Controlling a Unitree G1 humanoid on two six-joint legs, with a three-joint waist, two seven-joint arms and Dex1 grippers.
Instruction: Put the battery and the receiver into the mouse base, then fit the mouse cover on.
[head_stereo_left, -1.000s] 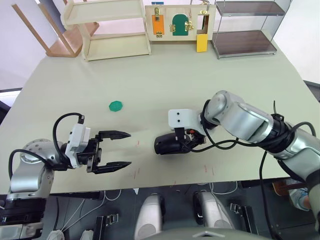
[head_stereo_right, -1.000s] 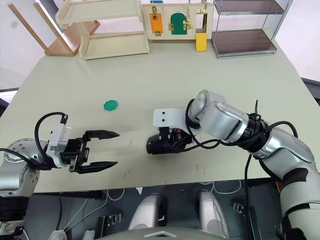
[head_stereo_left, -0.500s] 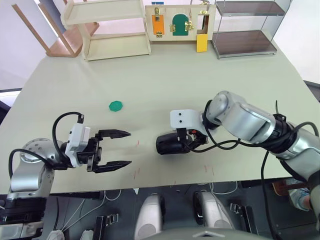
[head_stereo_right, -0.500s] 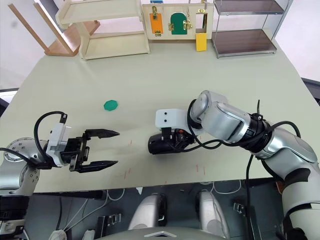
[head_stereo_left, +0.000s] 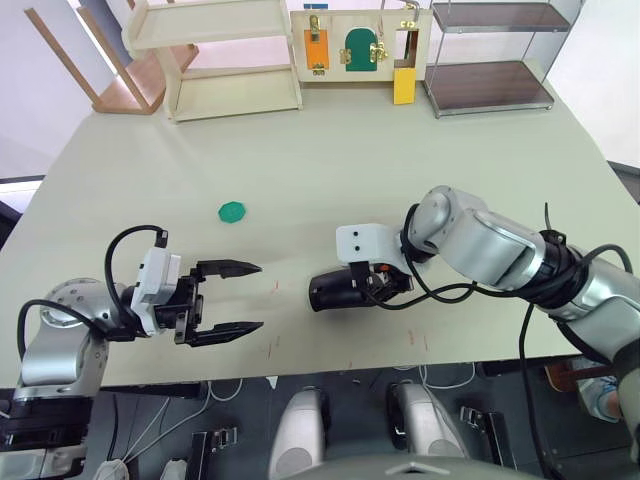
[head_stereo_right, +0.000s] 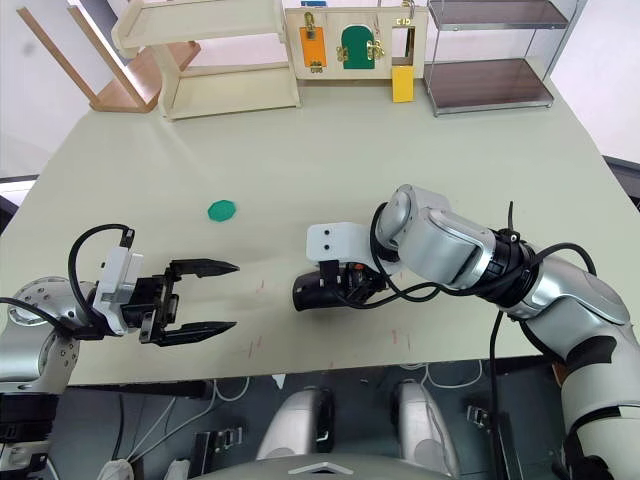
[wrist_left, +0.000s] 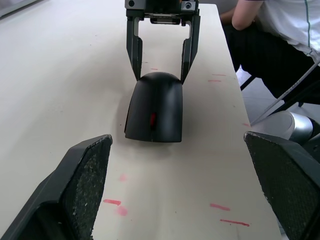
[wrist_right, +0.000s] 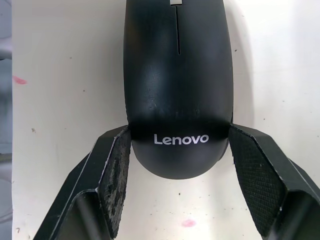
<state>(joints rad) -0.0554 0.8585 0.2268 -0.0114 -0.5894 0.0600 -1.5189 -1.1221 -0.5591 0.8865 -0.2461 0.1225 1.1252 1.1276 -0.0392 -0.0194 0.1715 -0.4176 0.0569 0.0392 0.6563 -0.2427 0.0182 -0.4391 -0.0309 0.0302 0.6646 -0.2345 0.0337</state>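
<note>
Glossy black mouse cover (wrist_right: 177, 85) with white lettering, pale beige table (head_stereo_left: 330, 150) with red marks.

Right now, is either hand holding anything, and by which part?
The right hand grips the assembled mouse by the two sides of its rear, logo end. The left hand is open and empty.

Pale table (head_stereo_left: 400, 160), black mouse cover (head_stereo_left: 335, 289), green disc (head_stereo_left: 232, 211), wooden shelf unit (head_stereo_left: 215, 60), red marks
</note>
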